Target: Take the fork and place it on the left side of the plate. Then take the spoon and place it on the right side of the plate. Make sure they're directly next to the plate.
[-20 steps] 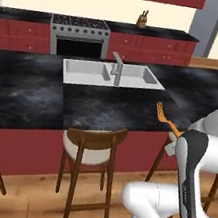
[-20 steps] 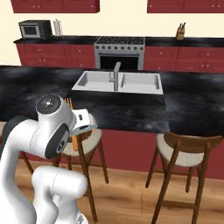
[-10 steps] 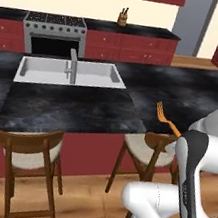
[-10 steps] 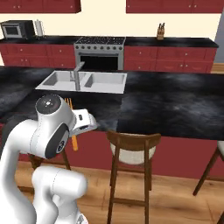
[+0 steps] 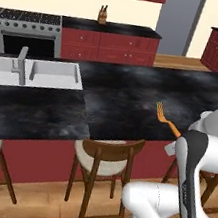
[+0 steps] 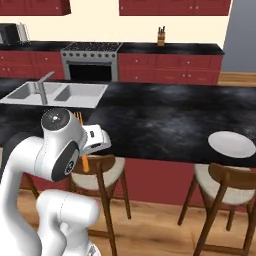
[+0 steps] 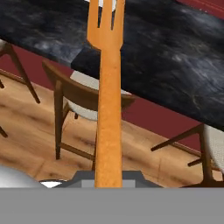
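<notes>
The all-orange fork [image 7: 108,109] is held by its handle in my gripper [image 7: 108,180], which is shut on it, tines pointing away from the hand. In the left base view the fork [image 5: 165,122] sticks up past my arm, over the front edge of the black island counter [image 5: 122,103]. Its tines [image 6: 78,118] also peek out beside my arm in the right base view. A round white plate [image 6: 231,143] lies on the counter near its front edge, far right of the fork.
A white double sink [image 5: 51,73] with a faucet is set into the counter at the left. Wooden stools [image 5: 105,158] [image 6: 227,182] stand under the counter's front edge. A stove [image 6: 92,60] and red cabinets line the back wall.
The whole scene has slid left in both base views, so the base has driven right. The plate has come into the right base view. The fork stays in the gripper.
</notes>
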Controlling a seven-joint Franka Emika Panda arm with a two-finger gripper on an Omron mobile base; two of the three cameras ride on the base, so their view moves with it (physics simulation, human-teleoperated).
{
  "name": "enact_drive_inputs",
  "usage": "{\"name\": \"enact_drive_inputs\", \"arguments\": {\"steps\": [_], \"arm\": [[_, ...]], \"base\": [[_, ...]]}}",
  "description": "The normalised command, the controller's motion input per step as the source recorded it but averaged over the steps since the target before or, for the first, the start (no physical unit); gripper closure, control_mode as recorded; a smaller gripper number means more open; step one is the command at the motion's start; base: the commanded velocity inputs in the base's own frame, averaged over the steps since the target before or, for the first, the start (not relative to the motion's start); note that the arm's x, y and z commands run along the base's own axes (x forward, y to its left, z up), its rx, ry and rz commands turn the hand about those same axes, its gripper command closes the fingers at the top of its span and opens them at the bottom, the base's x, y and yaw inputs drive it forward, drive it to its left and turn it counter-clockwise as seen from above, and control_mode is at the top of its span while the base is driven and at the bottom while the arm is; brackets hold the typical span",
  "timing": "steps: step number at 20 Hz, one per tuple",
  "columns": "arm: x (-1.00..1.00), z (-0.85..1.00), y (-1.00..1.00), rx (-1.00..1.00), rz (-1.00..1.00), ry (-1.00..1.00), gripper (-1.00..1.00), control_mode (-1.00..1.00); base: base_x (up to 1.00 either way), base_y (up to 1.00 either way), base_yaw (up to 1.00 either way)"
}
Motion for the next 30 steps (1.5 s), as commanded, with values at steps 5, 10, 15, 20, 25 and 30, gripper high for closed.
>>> {"name": "enact_drive_inputs", "arguments": {"steps": [5, 10, 15, 20, 25, 30], "arm": [[0.00, 0.00, 0.00, 0.00, 0.00, 0.00, 1.00, 1.00], [0.00, 0.00, 0.00, 0.00, 0.00, 0.00, 1.00, 1.00], [0.00, 0.00, 0.00, 0.00, 0.00, 0.00, 1.00, 1.00], [0.00, 0.00, 0.00, 0.00, 0.00, 0.00, 1.00, 1.00], [0.00, 0.00, 0.00, 0.00, 0.00, 0.00, 1.00, 1.00], [0.54, -0.03, 0.00, 0.00, 0.00, 0.12, 1.00, -1.00]], "base": [[0.33, -1.00, 0.00], [0.46, -0.96, 0.00], [0.58, -0.55, 0.00], [0.23, -0.10, 0.00], [0.02, 0.00, 0.00], [0.03, 0.00, 0.00]]}}
